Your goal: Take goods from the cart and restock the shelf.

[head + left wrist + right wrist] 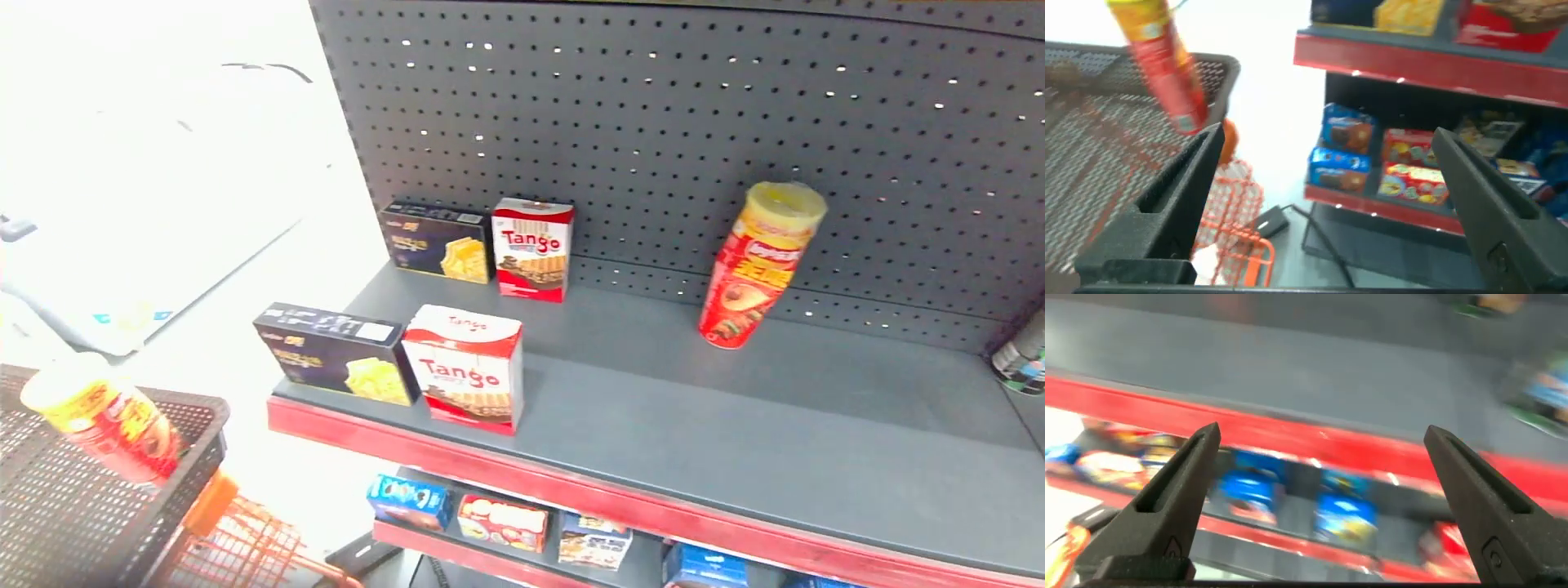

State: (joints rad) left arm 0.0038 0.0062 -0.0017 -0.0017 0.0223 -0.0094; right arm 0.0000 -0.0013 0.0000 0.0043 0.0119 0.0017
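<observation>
Shelf (pixel 653 408) under inspection is a grey deck with a red front edge (pixel 571 482) and a perforated back panel (pixel 653 122). Stock on it: a front dark box (pixel 335 354) at the left end of the front edge, with a front red-and-white box (pixel 469 367) just beside it on the right; a rear dark box (pixel 437 242) and a rear red-and-white box (pixel 532 249) sit side by side against the back panel behind them. The shelf canister (pixel 755 265), red with a yellow lid, stands on its base near the back panel, well apart from the boxes. A dark printed item (pixel 1020 355) is cut off by the right edge of the head view. The cart basket (pixel 82 523), dark mesh above an orange frame (pixel 245 539), sits to the left of the shelf and lower. The cart canister (pixel 106 416), the same red with a yellow lid, stands upright in the basket near its rim. On the lower shelf, blue packs (pixel 408 501) and other packaged goods stand in a row. The left gripper (pixel 1327 135) hangs beside the basket, level with the lower shelf, fingers spread wide with nothing between them. The right gripper (pixel 1323 431) faces the red front edge, fingers likewise spread and empty.
</observation>
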